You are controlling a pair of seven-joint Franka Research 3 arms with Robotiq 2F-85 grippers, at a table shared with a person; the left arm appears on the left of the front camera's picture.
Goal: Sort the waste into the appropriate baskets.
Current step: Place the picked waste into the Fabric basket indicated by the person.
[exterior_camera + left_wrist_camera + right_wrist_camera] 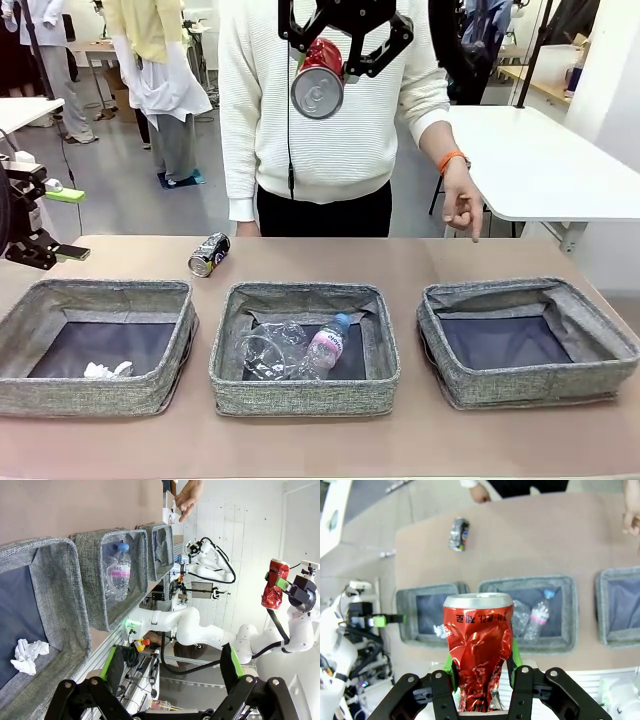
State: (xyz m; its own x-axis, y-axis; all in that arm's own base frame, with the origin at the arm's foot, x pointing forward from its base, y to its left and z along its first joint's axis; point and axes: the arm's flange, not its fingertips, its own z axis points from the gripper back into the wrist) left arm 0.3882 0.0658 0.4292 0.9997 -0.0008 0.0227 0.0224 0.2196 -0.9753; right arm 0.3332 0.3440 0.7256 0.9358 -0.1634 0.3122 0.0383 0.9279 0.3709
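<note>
High above the middle of the table, my right gripper (335, 60) (480, 680) is shut on a crumpled red can (320, 78) (479, 645) (274, 587). My left gripper (68, 225) (170, 667) stands open and holds nothing, off the table's left end. A black-silver can (209, 254) (459, 533) lies on its side behind the baskets. The left basket (100, 291) holds a white paper ball (107, 370) (29, 656). In the middle basket (305, 293) lie a clear cup (265, 352) and a pink-labelled bottle (328, 345) (119, 572). The right basket (500, 291) shows only its dark bottom.
A person in a white sweater stands at the far side, one hand (462, 205) pointing down above the table behind the right basket. Bare brown tabletop (330, 255) runs behind the baskets. A white table (540, 160) stands beyond at the right.
</note>
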